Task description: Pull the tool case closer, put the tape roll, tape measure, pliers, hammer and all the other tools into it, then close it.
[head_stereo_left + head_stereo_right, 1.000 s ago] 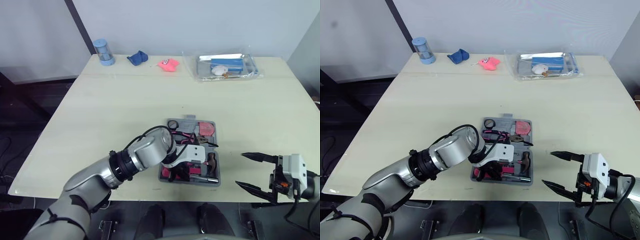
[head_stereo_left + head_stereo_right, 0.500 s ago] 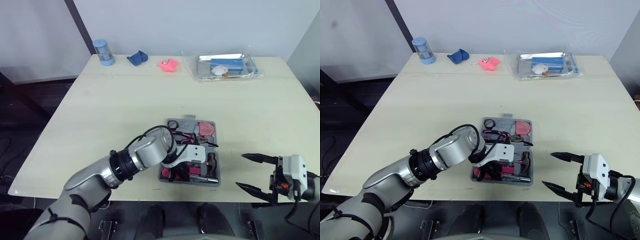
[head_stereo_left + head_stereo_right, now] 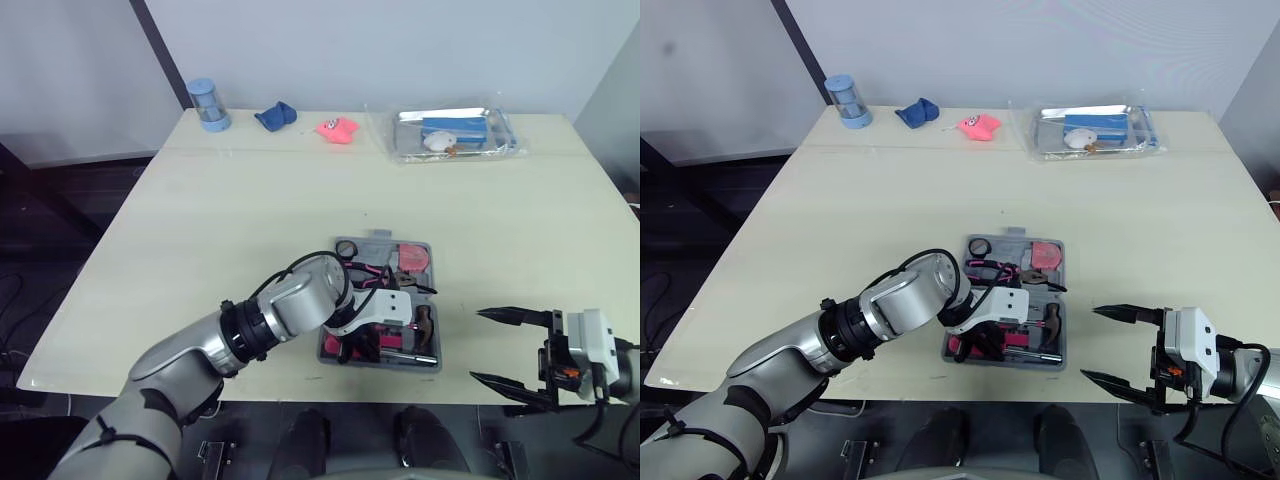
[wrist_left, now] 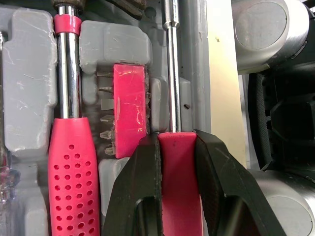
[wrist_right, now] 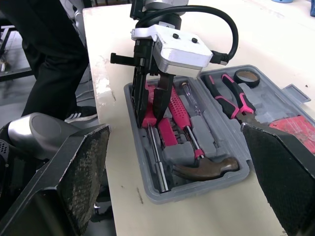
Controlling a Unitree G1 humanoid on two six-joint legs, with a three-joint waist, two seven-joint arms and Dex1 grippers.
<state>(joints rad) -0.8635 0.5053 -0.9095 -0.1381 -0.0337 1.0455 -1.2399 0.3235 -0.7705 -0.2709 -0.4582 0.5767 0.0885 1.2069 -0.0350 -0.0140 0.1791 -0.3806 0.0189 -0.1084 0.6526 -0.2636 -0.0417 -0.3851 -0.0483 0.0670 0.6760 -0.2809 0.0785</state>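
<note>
Presently the screwdriver (image 4: pixel 171 73) is clamped by its pink handle in the left hand (image 4: pixel 176 136). It is judged rigid and light; the steel shaft ahead of the hand is likely slippery.

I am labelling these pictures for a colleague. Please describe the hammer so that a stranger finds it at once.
On the pale table, look into the open grey tool case near the robot's edge. The hammer lies beside the screwdriver that the left gripper clamps; alone among the pink-handled tools, it has a dark metal head.
</note>
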